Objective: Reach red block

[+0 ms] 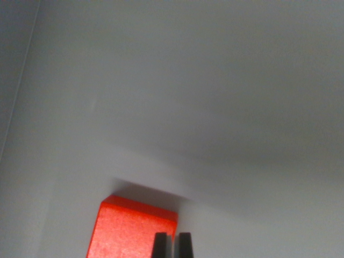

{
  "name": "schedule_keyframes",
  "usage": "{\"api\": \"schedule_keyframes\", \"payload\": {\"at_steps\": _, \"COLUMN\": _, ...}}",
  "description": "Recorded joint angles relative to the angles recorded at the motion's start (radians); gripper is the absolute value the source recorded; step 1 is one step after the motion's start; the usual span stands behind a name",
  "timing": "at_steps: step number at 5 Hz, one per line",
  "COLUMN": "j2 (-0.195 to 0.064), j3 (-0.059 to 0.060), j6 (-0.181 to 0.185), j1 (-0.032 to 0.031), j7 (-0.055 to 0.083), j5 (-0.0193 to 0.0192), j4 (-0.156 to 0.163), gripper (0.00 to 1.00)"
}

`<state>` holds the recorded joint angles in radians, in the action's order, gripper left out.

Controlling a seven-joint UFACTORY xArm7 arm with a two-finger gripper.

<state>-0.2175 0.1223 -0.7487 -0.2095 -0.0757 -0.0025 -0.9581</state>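
Observation:
A red block (pixel 129 230) lies on a pale grey surface at the bottom of the wrist view, left of centre, cut off by the lower edge. My gripper (pixel 172 244) shows as two dark fingertips (pixel 159 245) at the bottom edge, over the block's right side. The tips stand close together with a narrow gap and nothing between them. The block casts a soft shadow behind it.
The pale grey surface (pixel 215 107) fills the rest of the view. A faint seam or edge (pixel 21 80) runs diagonally along the wrist view's far left.

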Motion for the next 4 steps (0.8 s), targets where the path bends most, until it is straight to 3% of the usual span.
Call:
{"api": "schedule_keyframes", "payload": {"at_steps": 1, "j2": -0.008, "j3": 0.006, "j6": 0.032, "j1": -0.0078, "j7": -0.003, "j5": -0.0018, "j4": 0.024, "gripper": 0.00}}
{"api": "schedule_keyframes", "payload": {"at_steps": 2, "j2": -0.008, "j3": 0.006, "j6": 0.032, "j1": -0.0078, "j7": -0.003, "j5": -0.0018, "j4": 0.024, "gripper": 0.00}}
{"api": "schedule_keyframes", "payload": {"at_steps": 3, "j2": -0.015, "j3": 0.012, "j6": 0.061, "j1": -0.0146, "j7": -0.006, "j5": -0.0033, "j4": 0.045, "gripper": 0.00}}
{"api": "schedule_keyframes", "payload": {"at_steps": 4, "j2": -0.015, "j3": 0.012, "j6": 0.061, "j1": -0.0146, "j7": -0.006, "j5": -0.0033, "j4": 0.045, "gripper": 0.00}}
